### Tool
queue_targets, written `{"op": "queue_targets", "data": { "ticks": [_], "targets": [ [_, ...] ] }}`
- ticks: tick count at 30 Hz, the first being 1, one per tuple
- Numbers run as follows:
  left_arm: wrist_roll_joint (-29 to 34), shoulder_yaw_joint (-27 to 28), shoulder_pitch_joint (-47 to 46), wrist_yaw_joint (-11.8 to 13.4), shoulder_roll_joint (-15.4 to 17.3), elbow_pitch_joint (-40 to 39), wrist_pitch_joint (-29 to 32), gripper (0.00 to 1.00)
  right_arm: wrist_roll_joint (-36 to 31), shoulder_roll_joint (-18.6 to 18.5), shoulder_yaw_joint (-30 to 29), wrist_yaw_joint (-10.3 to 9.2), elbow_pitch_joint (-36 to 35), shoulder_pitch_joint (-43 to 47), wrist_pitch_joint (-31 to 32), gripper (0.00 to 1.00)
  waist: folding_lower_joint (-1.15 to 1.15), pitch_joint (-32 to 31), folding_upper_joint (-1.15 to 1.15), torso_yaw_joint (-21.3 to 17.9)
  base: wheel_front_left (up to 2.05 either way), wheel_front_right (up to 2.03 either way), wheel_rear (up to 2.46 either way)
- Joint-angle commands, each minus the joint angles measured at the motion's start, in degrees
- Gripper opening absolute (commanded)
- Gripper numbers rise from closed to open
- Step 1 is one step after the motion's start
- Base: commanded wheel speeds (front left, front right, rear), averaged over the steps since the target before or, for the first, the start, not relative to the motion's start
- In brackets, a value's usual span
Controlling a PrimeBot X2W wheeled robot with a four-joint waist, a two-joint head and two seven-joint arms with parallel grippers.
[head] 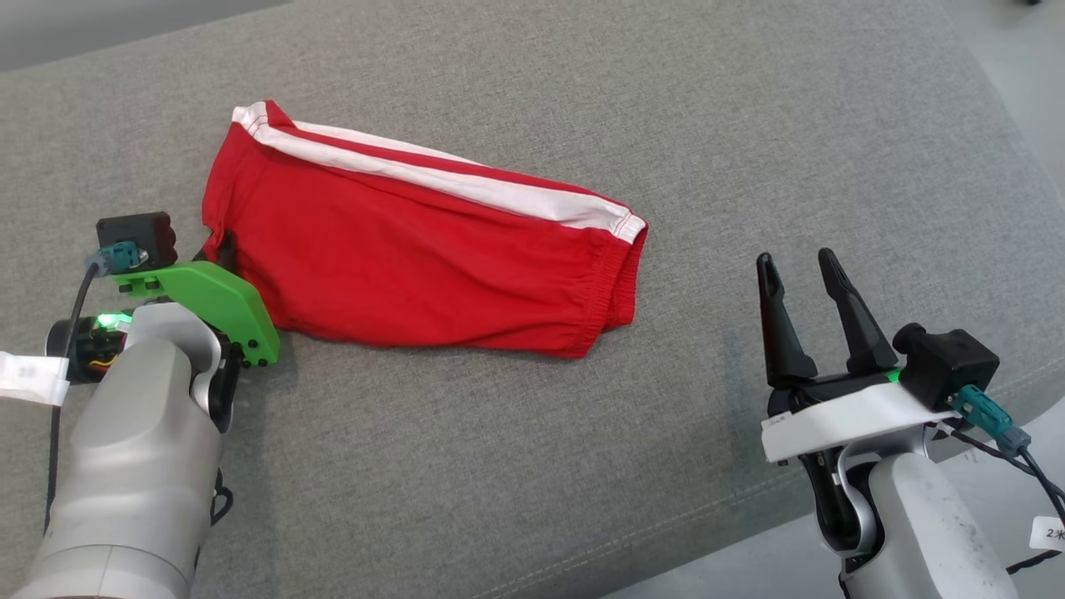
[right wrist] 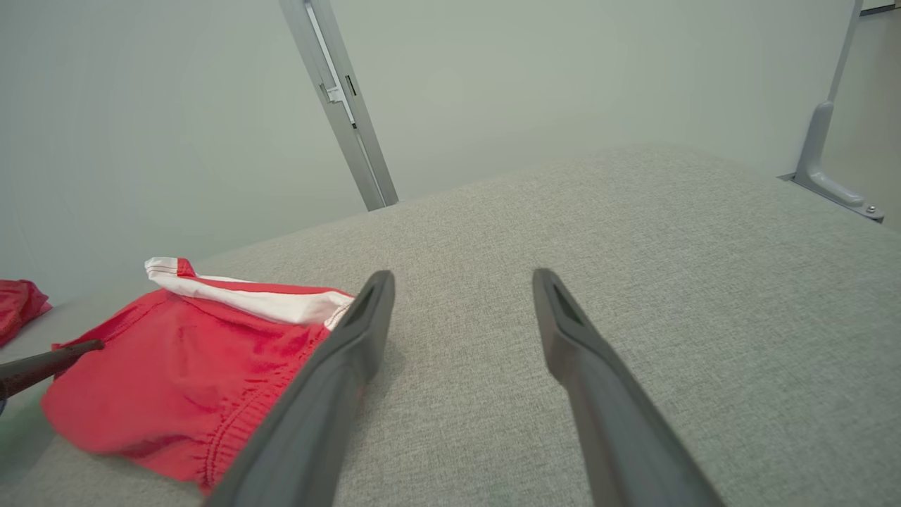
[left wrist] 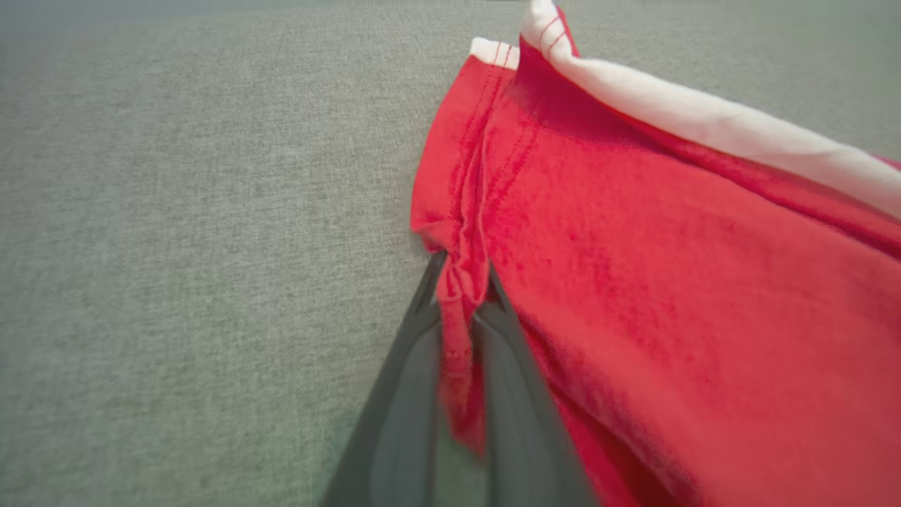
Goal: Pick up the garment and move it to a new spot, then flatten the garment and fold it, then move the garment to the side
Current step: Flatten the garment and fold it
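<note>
The garment (head: pixel 416 249) is a pair of red shorts with a white side stripe, lying mostly flat across a grey cushion. My left gripper (head: pixel 215 248) is at its left end, mostly hidden under a green bracket. In the left wrist view the left gripper (left wrist: pixel 463 271) is shut on a bunched red hem of the garment (left wrist: pixel 669 267). My right gripper (head: pixel 796 259) stands open to the right of the waistband, apart from the cloth. In the right wrist view the right gripper (right wrist: pixel 461 282) holds nothing, and the garment (right wrist: pixel 183 366) lies to its left.
The grey cushion (head: pixel 499 466) has bare room in front of and to the right of the shorts. Its front edge runs across the lower right, with pale floor (head: pixel 1023 50) beyond. A wall with a metal post (right wrist: pixel 345 105) and a bracket (right wrist: pixel 823 155) stands behind.
</note>
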Motion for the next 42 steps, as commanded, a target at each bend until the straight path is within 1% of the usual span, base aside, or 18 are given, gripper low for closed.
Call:
{"op": "queue_targets", "data": {
  "ticks": [1, 6, 11, 15, 20, 26, 30, 33, 34, 35, 36, 42],
  "targets": [
    [-0.5, 0.0, 0.7, -0.3, -0.3, -0.1, -0.6, 0.0, 0.2, -0.1, -0.2, -0.08, 0.1, 0.2, -0.2, 1.0, 0.0, -0.6, 0.54, 0.3, 0.0, 0.0, 0.0],
    [-2.4, 0.6, 3.1, -0.6, -1.4, -1.4, -4.0, 0.0, -0.5, -0.1, -1.3, -0.08, 0.5, 1.6, -0.2, 1.0, 0.0, -2.9, 0.54, 1.6, 0.0, 0.0, 0.0],
    [-5.1, 1.6, 8.4, -0.8, -3.2, -4.8, -6.3, 0.0, -1.6, -0.1, -3.0, -0.08, 1.0, 3.6, -0.2, 1.0, 0.0, -6.0, 0.54, 4.4, 0.0, 0.0, 0.0],
    [-7.6, 2.4, 14.7, -0.8, -4.6, -9.8, -7.0, 0.0, -2.3, -0.1, -3.9, -0.08, 1.3, 5.1, 0.4, 1.0, 0.0, -8.5, 0.54, 6.4, 0.0, 0.0, 0.0],
    [-10.4, 4.3, 23.3, -0.7, -5.7, -17.8, -7.3, 0.0, -2.9, -0.1, -4.3, -0.08, 1.0, 6.8, 2.1, 1.0, 0.0, -10.9, 0.54, 8.3, 0.0, 0.0, 0.0],
    [-12.9, 5.9, 33.0, 1.8, -6.9, -27.0, -7.3, 0.0, -3.0, -0.1, -3.7, -0.08, 0.3, 8.0, 3.7, 1.0, 0.0, -12.4, 0.54, 9.2, 0.0, 0.0, 0.0],
    [-13.3, 5.6, 36.5, 3.8, -7.3, -30.4, -7.3, 0.0, -2.9, -0.1, -3.1, -0.08, 0.2, 8.2, 4.7, 1.0, 0.0, -12.6, 0.54, 9.3, 0.0, 0.0, 0.0],
    [-13.5, 5.1, 38.0, 4.8, -7.5, -31.6, -7.0, 0.0, -2.5, -0.1, -2.8, -0.08, 0.6, 8.0, 5.3, 1.0, 0.0, -12.5, 0.54, 9.4, 0.0, 0.0, 0.0],
    [-13.6, 5.0, 38.3, 4.9, -7.5, -31.9, -7.0, 0.07, -2.5, -0.1, -2.7, -0.08, 0.8, 8.0, 5.4, 1.0, 0.0, -12.5, 0.54, 9.4, 0.0, 0.0, 0.0],
    [-13.4, 4.8, 38.7, 5.4, -7.5, -32.5, -7.1, 0.65, -2.2, -0.1, -2.5, -0.08, 1.4, 7.7, 5.9, 1.0, 0.0, -12.3, 0.54, 9.4, 0.0, 0.0, 0.0],
    [-13.3, 4.8, 39.0, 5.6, -7.5, -32.7, -7.1, 1.0, -2.1, -0.1, -2.4, -0.08, 1.6, 7.4, 6.0, 1.0, 0.0, -12.3, 0.54, 9.4, 0.0, 0.0, 0.0],
    [-11.1, 5.7, 40.0, 6.5, -7.0, -35.3, -7.3, 1.0, -2.1, -0.1, -2.3, -0.08, 2.8, 6.7, 6.2, 1.0, 0.0, -12.3, 0.54, 10.1, 0.0, 0.0, 0.0]
  ]
}}
